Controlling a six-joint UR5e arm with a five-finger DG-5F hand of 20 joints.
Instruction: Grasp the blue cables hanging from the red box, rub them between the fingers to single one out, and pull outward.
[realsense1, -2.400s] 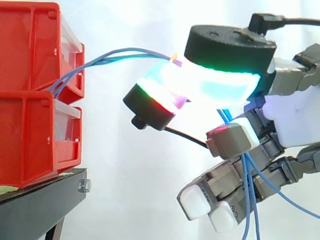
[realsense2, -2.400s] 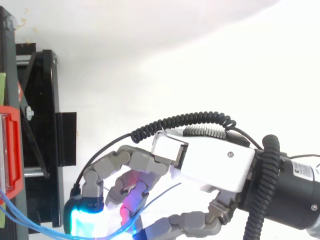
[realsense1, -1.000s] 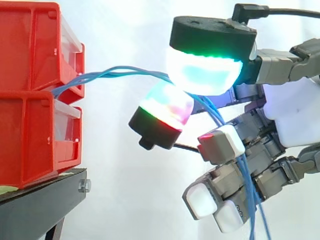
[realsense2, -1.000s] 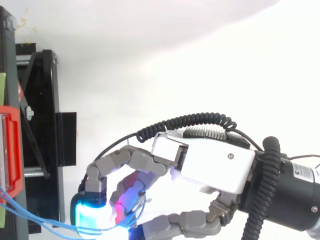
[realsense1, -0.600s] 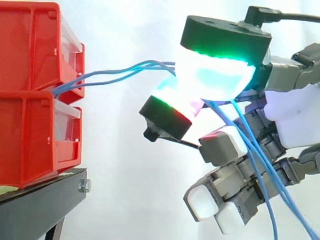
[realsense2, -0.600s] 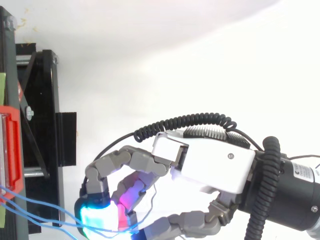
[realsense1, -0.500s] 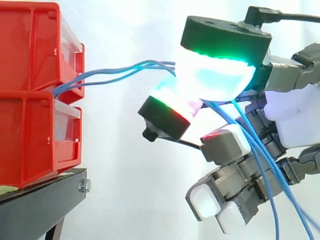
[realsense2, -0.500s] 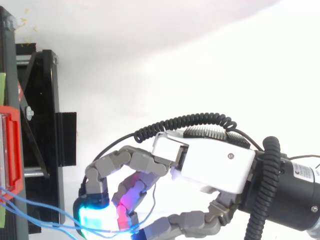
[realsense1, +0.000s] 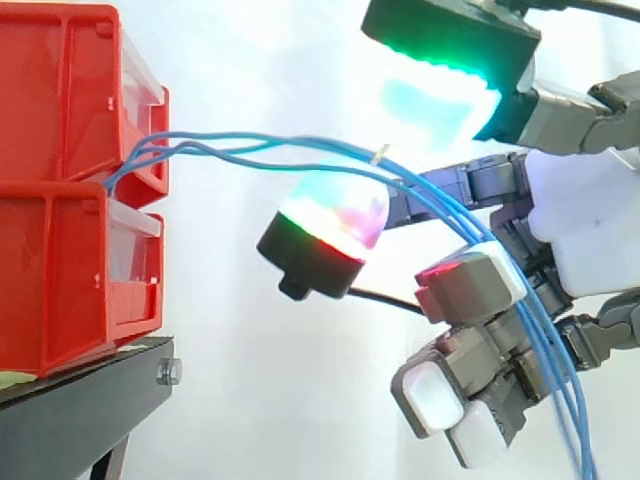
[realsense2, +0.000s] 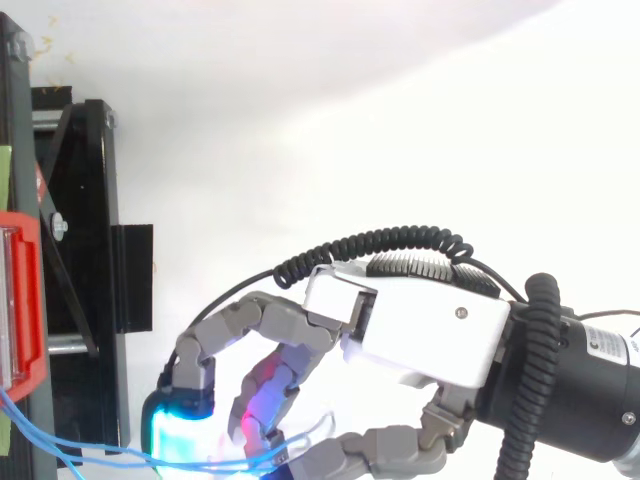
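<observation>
Three thin blue cables (realsense1: 260, 145) leave the gap between the two stacked red boxes (realsense1: 60, 190) and arc right across my hand (realsense1: 590, 230). They lie over the top of a curled fingertip (realsense1: 335, 215) glowing red and green, then run down past the lower curled fingers. The thumb pad (realsense1: 440, 100), glowing cyan and green, is raised above the cables with a gap beneath it. From above, the cables (realsense2: 60, 440) cross from the red box (realsense2: 22, 300) to under the fingers of the hand (realsense2: 420, 330).
The red boxes stand on a black stand (realsense1: 80, 410) at the left, with its frame (realsense2: 80, 250) running along the left edge in the top view. A white curtain lies behind and open room under the hand.
The thumb pad has lifted up and off the lower fingertip, which had been pressed against it. The cables now arc lower and looser over that fingertip, and their hanging ends have shifted right.
</observation>
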